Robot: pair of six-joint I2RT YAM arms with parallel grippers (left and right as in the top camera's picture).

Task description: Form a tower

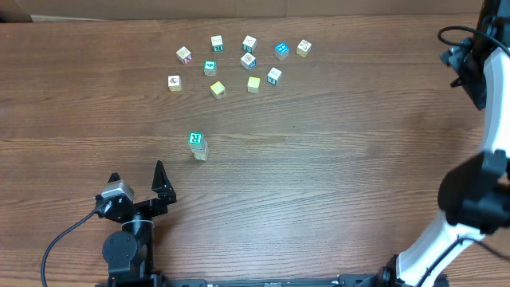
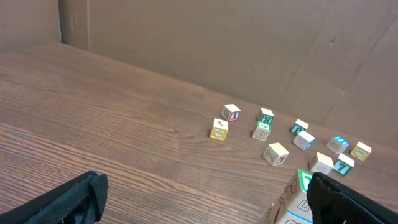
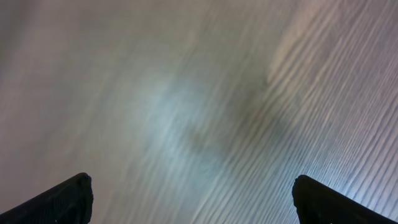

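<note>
One narrow tower [image 1: 198, 145] of small wooden cubes, a teal lettered face over pale cream, stands mid-table on the brown wood-grain table [image 1: 335, 159]. Loose letter cubes [image 1: 248, 61] lie scattered well behind it. I see the left gripper [image 1: 137, 174] nearby with its fingers spread. The right gripper [image 3: 191, 180] is spread too, over blurred grain.

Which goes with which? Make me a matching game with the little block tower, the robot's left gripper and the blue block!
Things:
1. tower of small wooden letter cubes, teal on top
2. left gripper
3. small blue-faced wooden cube

Where or how:
A. open, holding nothing
B. in the far group of loose cubes
C. standing alone, apart from the rest

Pairs: 1-C, 2-A, 3-B
</note>
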